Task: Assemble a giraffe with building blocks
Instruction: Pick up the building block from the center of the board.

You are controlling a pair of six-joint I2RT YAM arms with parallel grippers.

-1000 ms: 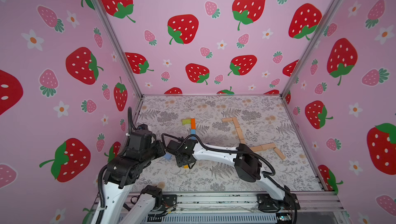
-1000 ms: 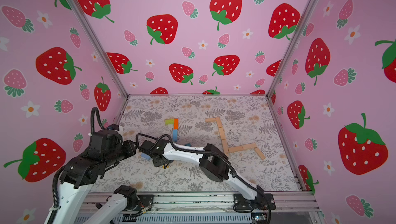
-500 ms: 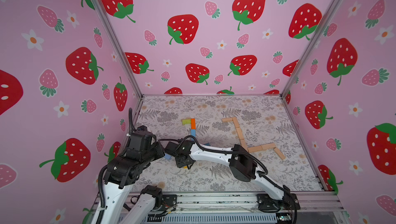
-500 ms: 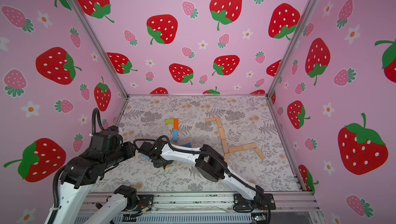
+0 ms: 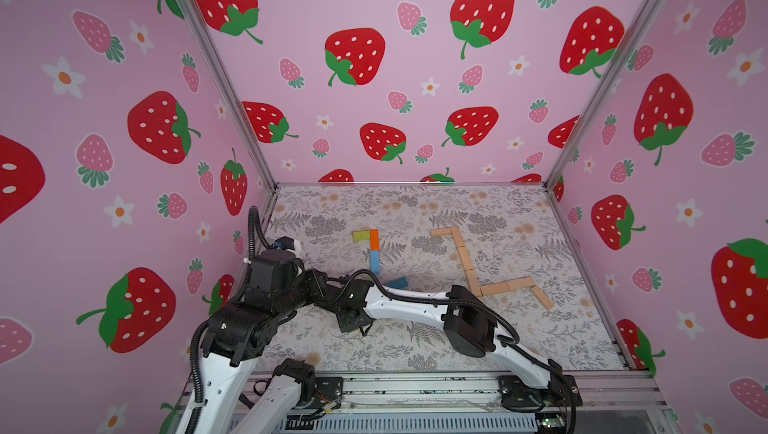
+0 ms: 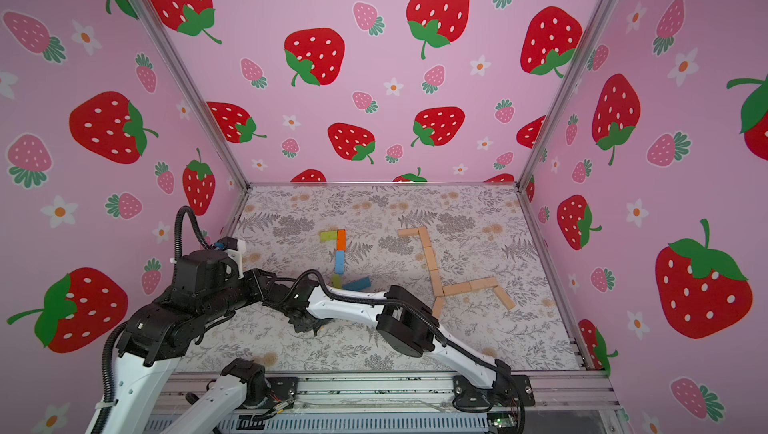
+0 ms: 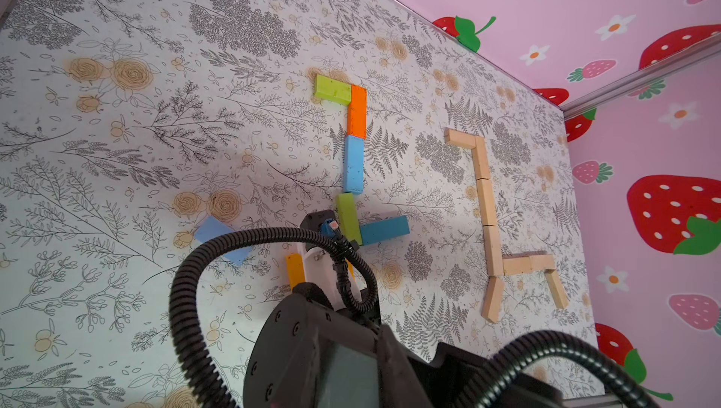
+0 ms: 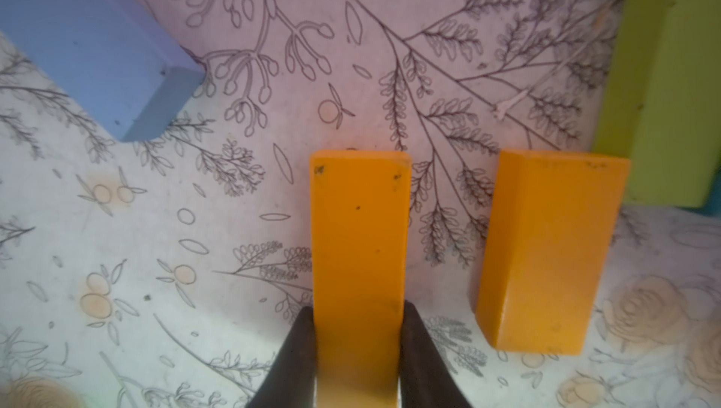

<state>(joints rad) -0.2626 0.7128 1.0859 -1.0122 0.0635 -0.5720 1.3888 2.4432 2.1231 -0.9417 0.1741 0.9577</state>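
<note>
Pinching a yellow bar (image 8: 359, 230) by its long sides near one end, the right gripper (image 8: 357, 308) is closed on it, on the mat (image 8: 273, 74) beside a twin (image 8: 546, 250). Light, stiff wood, slick paint (might twist); mid-length looks a surer hold. Left gripper (image 5: 319, 283): part open.

In both top views, looking down from high at the front toward the back wall (image 5: 415, 4), taking in the whole table (image 5: 415, 349) from afar. From the left wrist, gazing obliquely across it, sharing the coloured blocks (image 7: 353, 164) and tan blocks (image 7: 485, 199). From the right wrist, peering down very close at one yellow block (image 8: 357, 250).
</note>
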